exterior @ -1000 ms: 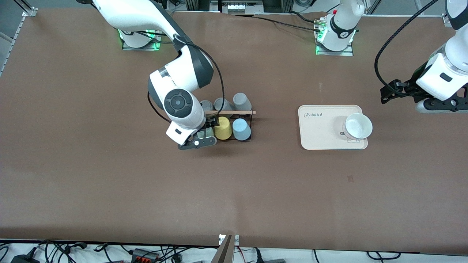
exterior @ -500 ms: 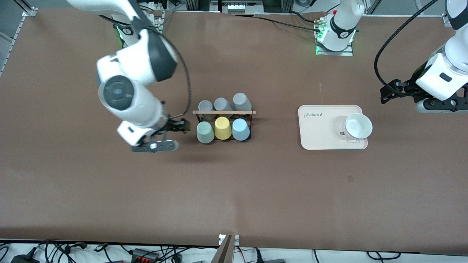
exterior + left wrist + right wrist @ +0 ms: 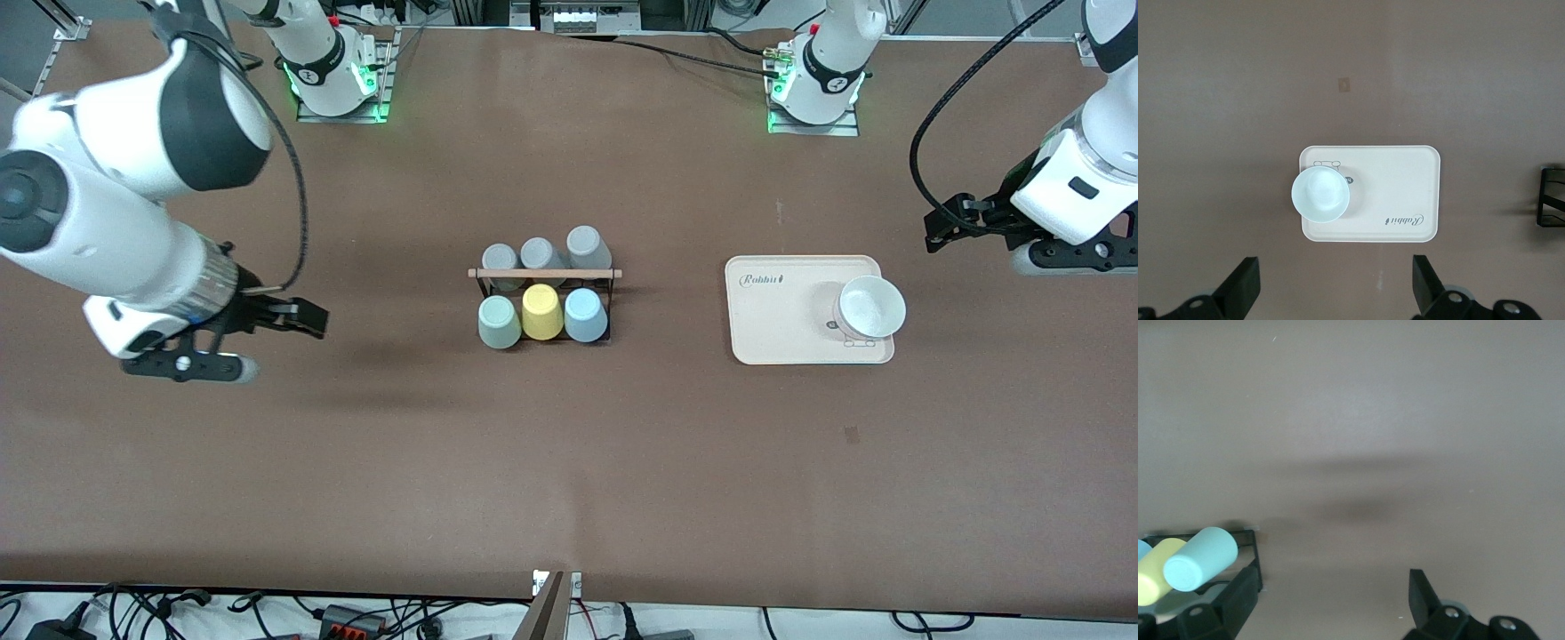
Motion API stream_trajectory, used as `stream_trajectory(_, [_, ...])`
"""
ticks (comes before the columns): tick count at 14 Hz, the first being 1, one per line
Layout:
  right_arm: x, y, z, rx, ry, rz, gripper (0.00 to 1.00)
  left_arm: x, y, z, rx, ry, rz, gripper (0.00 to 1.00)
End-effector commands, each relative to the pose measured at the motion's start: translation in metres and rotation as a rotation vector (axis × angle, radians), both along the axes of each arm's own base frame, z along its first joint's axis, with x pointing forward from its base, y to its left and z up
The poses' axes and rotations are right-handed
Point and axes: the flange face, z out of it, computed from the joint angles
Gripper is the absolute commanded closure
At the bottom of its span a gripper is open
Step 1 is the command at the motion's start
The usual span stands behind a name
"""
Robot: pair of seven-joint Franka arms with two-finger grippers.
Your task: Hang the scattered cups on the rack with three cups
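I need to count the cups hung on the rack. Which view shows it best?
The front view: the whole rack shows, holding six cups. The right wrist view catches one end with three cups and parts of others; the left wrist view only a sliver of its frame.

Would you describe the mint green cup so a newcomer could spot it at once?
Find the black wire rack mid-table. In its row of three cups nearer the front camera, the mint green cup sits at the right arm's end, beside the yellow cup.

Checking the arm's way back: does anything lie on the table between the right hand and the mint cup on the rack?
Nothing visible: only bare table lies between the open right hand and the mint cup on the rack.
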Motion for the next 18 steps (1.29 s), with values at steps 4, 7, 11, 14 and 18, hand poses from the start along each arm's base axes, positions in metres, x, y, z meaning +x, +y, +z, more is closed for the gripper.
stream_trajectory(4, [-0.009,-0.120,0.059,0.005,-0.067,0.085,0.00,-0.004,-0.001,0.007,-0.015,0.000,-0.011,0.00])
stream_trajectory(7, [-0.018,-0.155,0.078,-0.018,-0.094,0.118,0.00,-0.005,-0.002,0.008,-0.015,-0.001,-0.012,0.00])
stream_trajectory(11, [-0.035,-0.170,0.073,-0.013,-0.043,0.132,0.00,-0.004,-0.002,0.007,-0.015,0.000,-0.012,0.00])
stream_trajectory(14, [-0.071,-0.169,0.061,-0.022,-0.088,0.134,0.00,-0.004,-0.005,0.007,-0.015,-0.001,-0.017,0.00])
stream_trajectory(18, [-0.108,-0.169,0.043,-0.021,-0.102,0.130,0.00,-0.004,-0.006,0.007,-0.014,0.000,-0.018,0.00])
